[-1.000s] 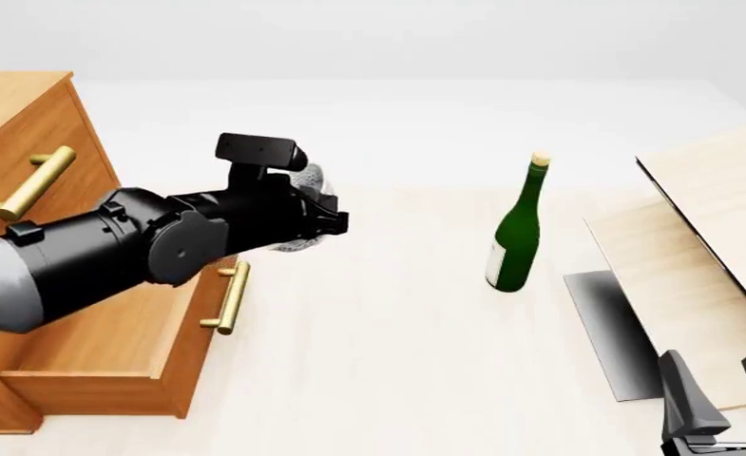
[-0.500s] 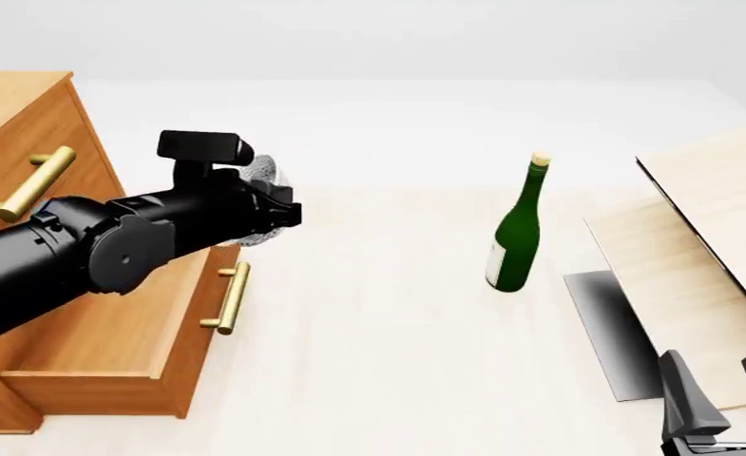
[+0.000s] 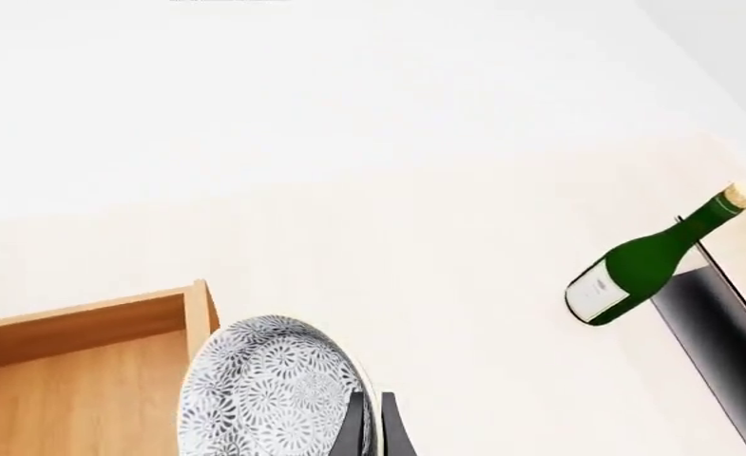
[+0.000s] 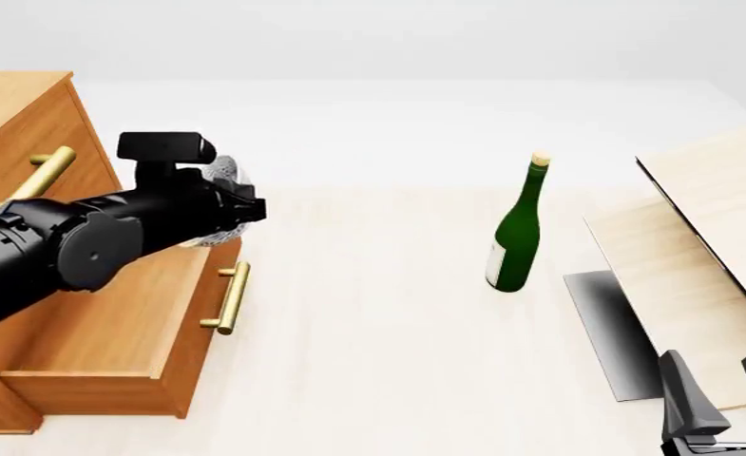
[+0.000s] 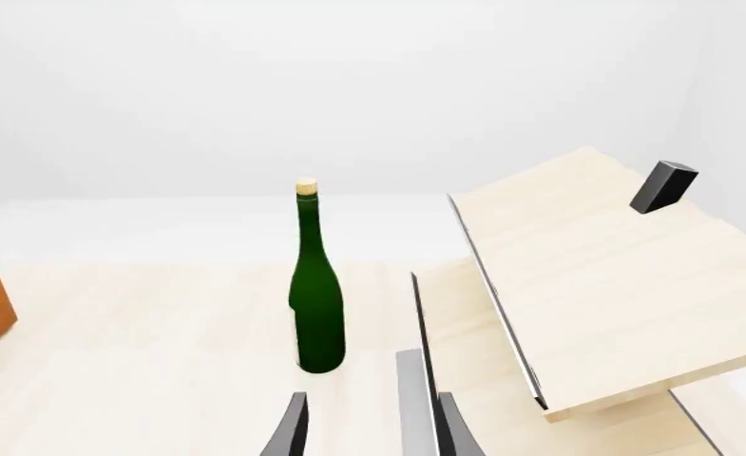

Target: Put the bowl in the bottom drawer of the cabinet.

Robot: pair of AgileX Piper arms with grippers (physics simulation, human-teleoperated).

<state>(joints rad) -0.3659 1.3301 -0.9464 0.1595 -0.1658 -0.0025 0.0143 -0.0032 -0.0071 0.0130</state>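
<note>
The speckled white-grey bowl point(image 4: 229, 172) hangs tilted on edge in my left gripper point(image 4: 248, 211), which is shut on its rim. It is held over the far right corner of the open bottom drawer point(image 4: 113, 332) of the orange-brown cabinet point(image 4: 11, 114). In the left wrist view the bowl point(image 3: 271, 394) sits beside the dark fingers point(image 3: 370, 427), above the bottom drawer's side wall point(image 3: 199, 313). My right gripper point(image 4: 721, 394) rests low at the table's near right, open and holding nothing; its fingers point(image 5: 294, 427) frame the dark slab.
A green bottle point(image 4: 517, 233) stands upright mid-table, right of the drawer. Pale wood boards point(image 4: 715, 218) and a dark flat slab point(image 4: 614, 332) lie at the right. The drawer's brass handle point(image 4: 231, 296) juts toward the table's middle.
My left arm has carried the bowl leftward, from over the table beside the drawer to above the drawer's far right corner. The right arm has stayed still.
</note>
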